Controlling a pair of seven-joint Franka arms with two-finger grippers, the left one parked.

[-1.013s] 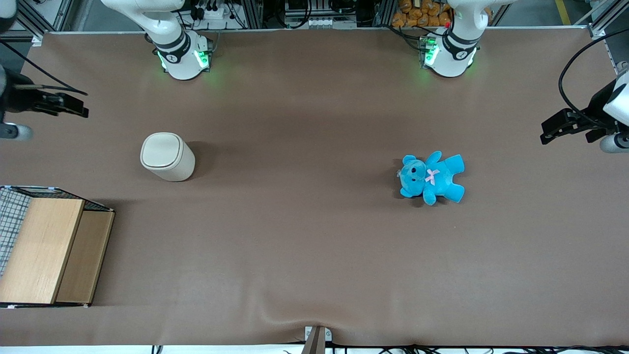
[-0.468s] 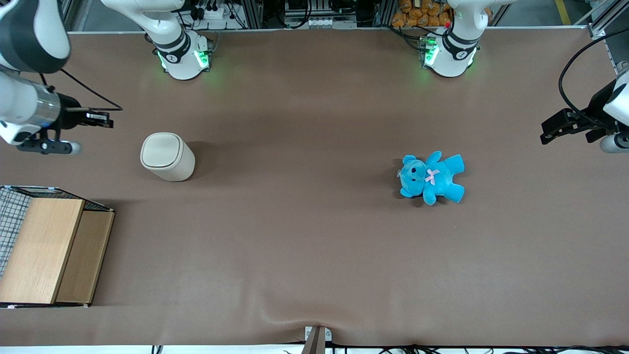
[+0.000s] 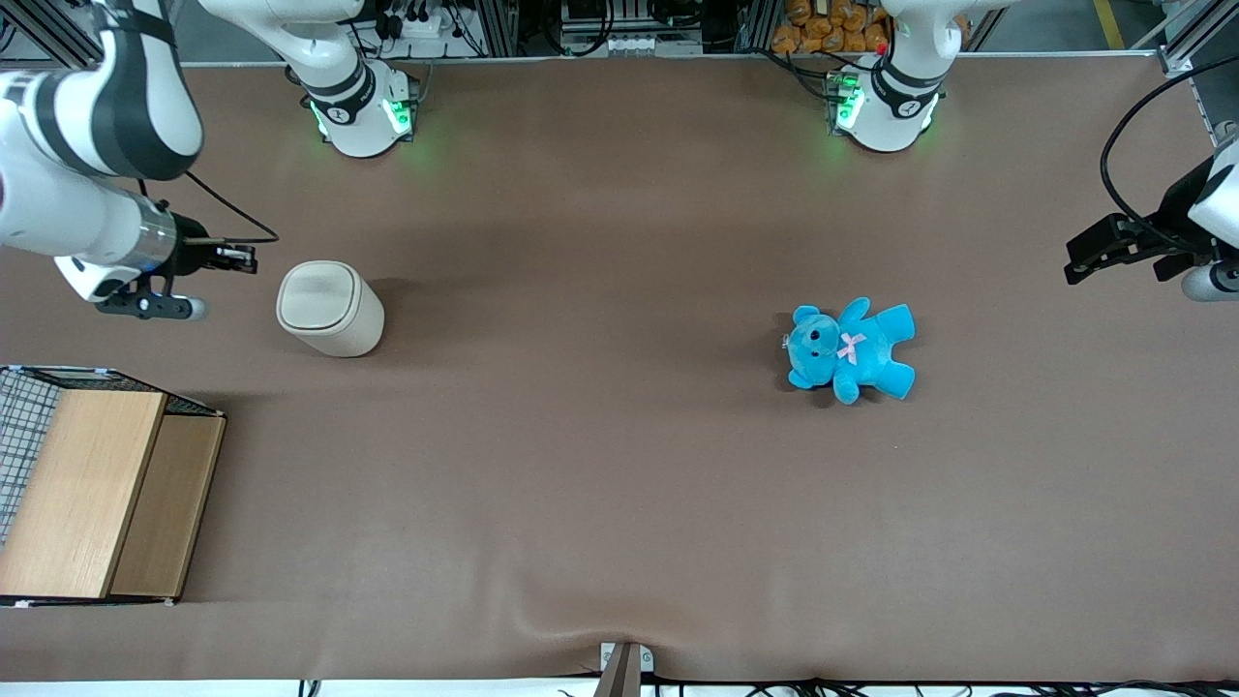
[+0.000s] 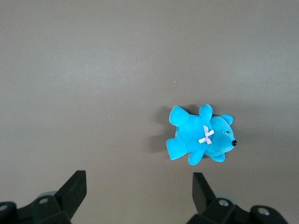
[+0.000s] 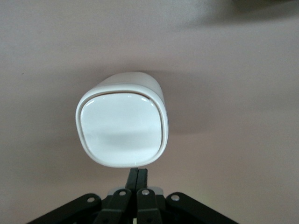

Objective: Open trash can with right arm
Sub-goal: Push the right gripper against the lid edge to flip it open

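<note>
The cream-white trash can [image 3: 330, 308] stands upright on the brown table with its rounded-square flip lid shut. In the right wrist view the lid [image 5: 122, 128] faces the camera. My right arm [image 3: 87, 145] reaches in from the working arm's end of the table. Its gripper [image 3: 247, 258] is shut and empty, with the two fingers pressed together. The gripper hovers beside the can's rim, a short gap from it. In the right wrist view the gripper [image 5: 138, 173] points at the lid's near edge.
A wooden box [image 3: 102, 494] with a wire mesh side stands nearer the front camera than the can. A blue teddy [image 3: 850, 349] lies toward the parked arm's end and also shows in the left wrist view [image 4: 201, 137]. Two arm bases [image 3: 358, 106] stand farther back.
My right arm has swung in from the table's end toward the trash can. The gripper has come from well away to just beside the can's rim. The can and teddy have not moved.
</note>
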